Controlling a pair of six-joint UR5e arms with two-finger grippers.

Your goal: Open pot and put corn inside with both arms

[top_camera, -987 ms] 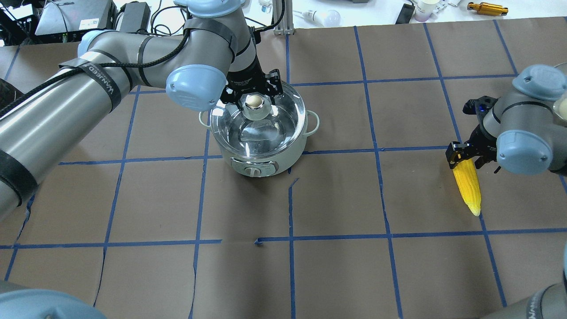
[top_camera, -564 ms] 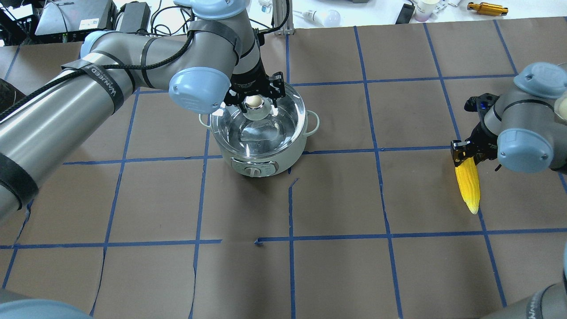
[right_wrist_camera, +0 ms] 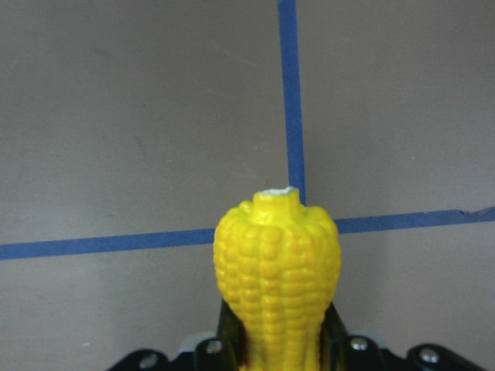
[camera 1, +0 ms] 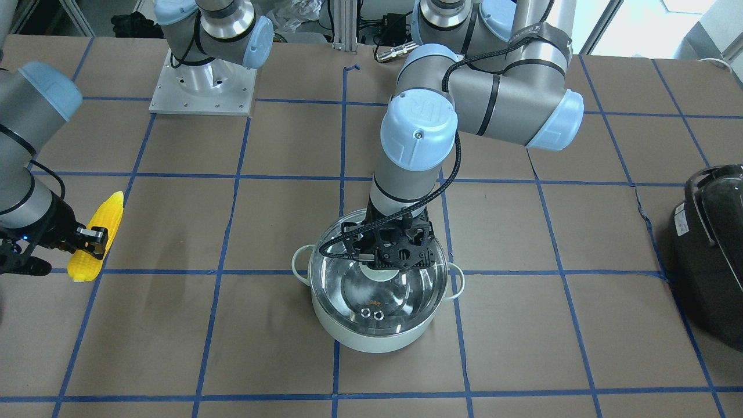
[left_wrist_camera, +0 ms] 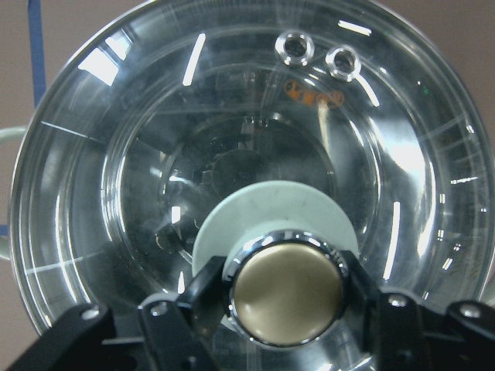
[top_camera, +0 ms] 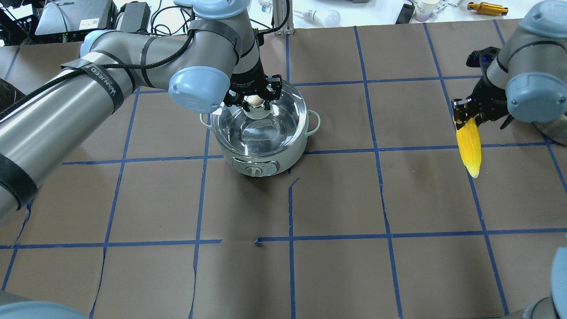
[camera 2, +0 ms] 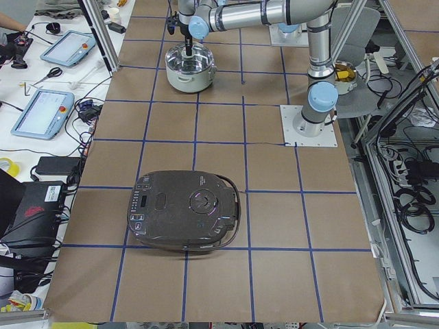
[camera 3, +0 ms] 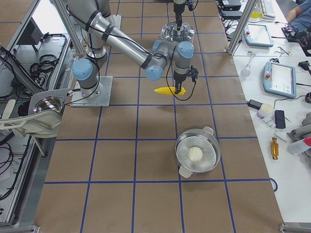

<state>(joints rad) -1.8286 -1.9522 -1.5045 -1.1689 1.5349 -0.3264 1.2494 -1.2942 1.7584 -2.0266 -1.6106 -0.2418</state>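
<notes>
The pale mint pot (top_camera: 261,160) stands mid-table with its glass lid (top_camera: 270,128) on; it also shows in the front view (camera 1: 371,339). My left gripper (top_camera: 253,101) is shut on the lid's beige knob (left_wrist_camera: 288,287), with a finger on each side of it. My right gripper (top_camera: 465,116) is shut on the thick end of the yellow corn (top_camera: 470,146), far to the right of the pot. The corn's tapered end points toward the robot. The right wrist view shows the corn (right_wrist_camera: 277,270) between the fingers.
A big black appliance (camera 1: 711,255) sits at the table's end on the robot's left. A second steel pot with no lid (camera 3: 197,155) stands at the end on the robot's right. Brown paper with blue tape lines (top_camera: 336,195) covers the table.
My left gripper's fingers have closed in on the knob. My right gripper has carried the corn away from the robot, up the overhead view.
</notes>
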